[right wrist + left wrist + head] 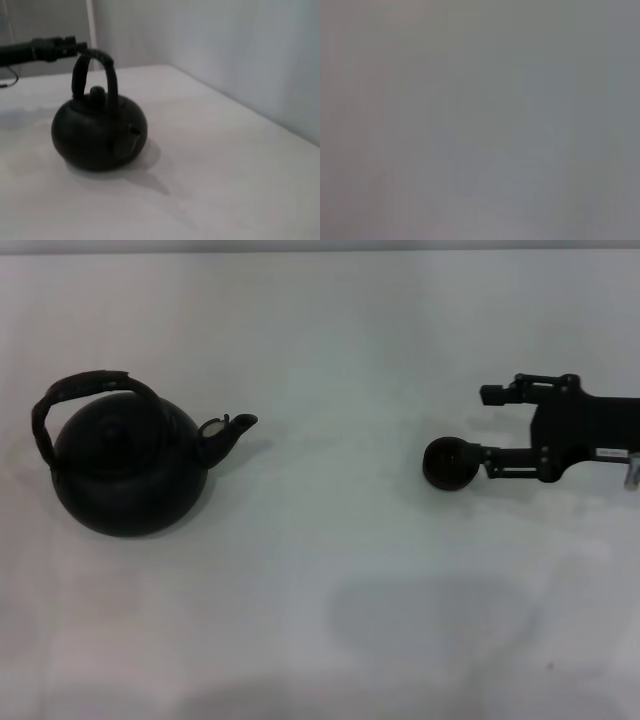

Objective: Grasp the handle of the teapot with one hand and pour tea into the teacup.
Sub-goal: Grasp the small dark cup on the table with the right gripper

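The teapot (128, 470) stands upright at the table's left, its spout (228, 432) pointing right toward the teacup. Its handle (82, 390) arches over the lid. The teapot also shows in the right wrist view (99, 131), with its handle (95, 75) upright. The teacup (447, 462) sits on the table at the right. My right gripper (484, 426) is open, and its nearer fingertip hovers above the cup's right edge. A dark bar (42, 49) behind the teapot's handle looks like my left gripper, off to the teapot's left and apart from it.
The white table (330, 570) spreads between teapot and cup. A pale wall (240, 50) rises along the table's far edge. The left wrist view shows only blank grey.
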Motion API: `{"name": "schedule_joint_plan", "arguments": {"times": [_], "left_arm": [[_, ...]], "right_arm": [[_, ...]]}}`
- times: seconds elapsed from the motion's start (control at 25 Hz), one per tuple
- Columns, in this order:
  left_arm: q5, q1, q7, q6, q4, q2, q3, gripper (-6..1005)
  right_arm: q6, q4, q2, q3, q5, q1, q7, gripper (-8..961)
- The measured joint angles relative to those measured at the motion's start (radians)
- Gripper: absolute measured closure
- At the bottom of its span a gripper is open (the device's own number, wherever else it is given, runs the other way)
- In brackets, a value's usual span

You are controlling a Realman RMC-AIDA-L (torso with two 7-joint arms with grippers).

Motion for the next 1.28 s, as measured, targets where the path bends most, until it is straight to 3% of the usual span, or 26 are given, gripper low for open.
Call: {"name": "schedule_joint_plan", "arguments": {"times": [0.76, 1.28], "left_arm": [[0.0, -0.007, 0.0, -0.006, 0.0, 0.002, 0.0, 213], [0.0, -0.008, 0.0, -0.007, 0.001, 0.002, 0.0, 212]], "right_arm": [[-0.206, -0.002, 0.003, -0.229, 0.002, 0.03, 0.013, 157], [-0.207, 0.005, 0.0, -0.235, -0.026, 0.048, 0.085, 157]]}}
